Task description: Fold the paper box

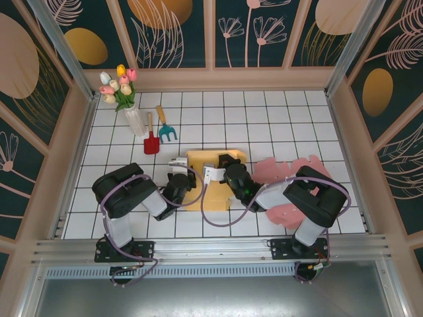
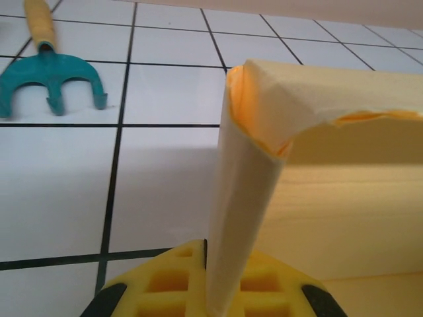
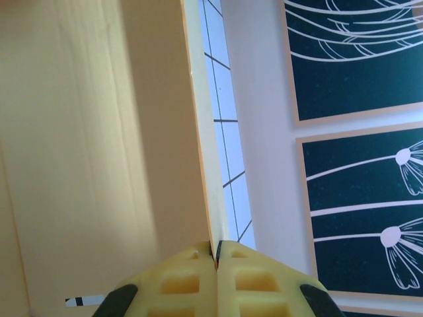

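At table centre, the paper box [image 1: 216,198] sits half-formed. L gripper [image 1: 178,165], on its 9 o'clock side, is pinched tight on a raised side flap, prob. to keep it upright. R gripper [image 1: 211,174], fingers pressed together on a thin inner wall edge, looks to brace the fold. Room: bare tiles twd 12 and 6. Rake [image 1: 166,132] and shovel [image 1: 151,142] lie near at 10–11 o'clock, and a pink sheet [image 1: 284,172] is just beside at 3.

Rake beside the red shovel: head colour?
Teal; the rake shows best in the left wrist view.
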Robot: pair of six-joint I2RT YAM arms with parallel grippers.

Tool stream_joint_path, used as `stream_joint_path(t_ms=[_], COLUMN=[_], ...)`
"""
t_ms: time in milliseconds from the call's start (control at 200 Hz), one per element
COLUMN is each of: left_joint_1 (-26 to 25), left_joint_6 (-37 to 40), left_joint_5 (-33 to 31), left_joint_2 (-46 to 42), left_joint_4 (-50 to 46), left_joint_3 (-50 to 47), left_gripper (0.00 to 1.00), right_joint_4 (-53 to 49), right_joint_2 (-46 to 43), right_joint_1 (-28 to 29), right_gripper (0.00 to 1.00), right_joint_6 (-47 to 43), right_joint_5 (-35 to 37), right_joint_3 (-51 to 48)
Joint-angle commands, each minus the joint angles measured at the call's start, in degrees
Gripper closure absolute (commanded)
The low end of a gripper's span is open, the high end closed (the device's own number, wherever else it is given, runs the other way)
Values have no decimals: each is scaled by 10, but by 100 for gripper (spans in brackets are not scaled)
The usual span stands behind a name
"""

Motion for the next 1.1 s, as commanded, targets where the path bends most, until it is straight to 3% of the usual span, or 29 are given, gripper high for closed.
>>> stream_joint_path(t_ms=[0,105,200,435,716,876,1096], left_joint_1=[11,12,12,12,13,41,90], left_joint_6=[-37,-30,5,29,14,6,9], left_joint_5=[-159,-181,-104,58,119,141,260], left_joint_2=[1,-8,-20,-81,-183,-197,-170], left_joint_4=[-83,-90,-39,-27,-115,-142,-77], left_joint_3=[-4,-9,-26,-46,-48,-54,-87], left_gripper=[100,100,100,66,52,50,46], right_joint_4=[-45,-43,-43,-47,-50,-50,-46], right_joint_2=[6,6,8,18,19,17,16], right_joint_1=[4,4,3,2,2,2,2], right_gripper=[100,100,100,100,100,100,100], right_joint_6=[25,35,52,65,71,78,86], right_joint_5=[-8,-6,-9,0,18,18,16], right_joint_3=[-5,-1,2,9,11,6,-5])
